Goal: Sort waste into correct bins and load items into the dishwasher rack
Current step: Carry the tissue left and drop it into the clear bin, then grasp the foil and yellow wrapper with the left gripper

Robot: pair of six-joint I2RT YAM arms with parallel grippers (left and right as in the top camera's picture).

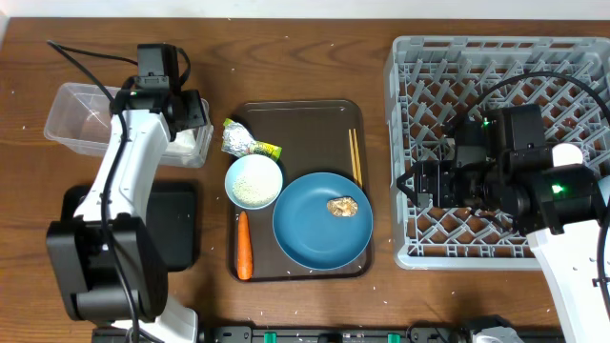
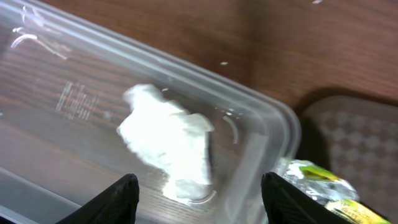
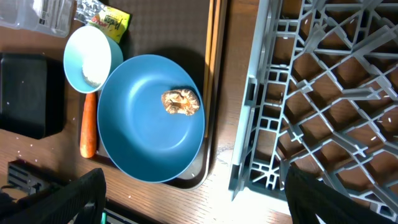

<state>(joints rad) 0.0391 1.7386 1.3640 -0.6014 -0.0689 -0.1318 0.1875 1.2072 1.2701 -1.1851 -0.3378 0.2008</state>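
A white tissue (image 2: pixel 168 146) lies inside the clear tub (image 1: pixel 81 119). My left gripper (image 2: pixel 199 199) hangs open and empty just above it, at the tub's right end (image 1: pixel 191 114). On the brown serving tray (image 1: pixel 295 119) are the silvery wrapper with its green-yellow packet (image 1: pixel 246 141), the white bowl of rice (image 1: pixel 254 181), the carrot (image 1: pixel 244 246), the chopsticks (image 1: pixel 355 157) and the blue plate (image 1: pixel 315 233) carrying the golden-brown morsel (image 1: pixel 343 205). My right gripper (image 1: pixel 410 183) is open and empty over the grey rack's (image 1: pixel 496 62) left edge. The cups are not visible.
The shallow black tray (image 1: pixel 176 224) sits in front of the clear tub, partly under my left arm. The right wrist view shows the rack's left wall (image 3: pixel 249 106) close to the serving tray's right rim (image 3: pixel 214 155), with a narrow strip of wood between.
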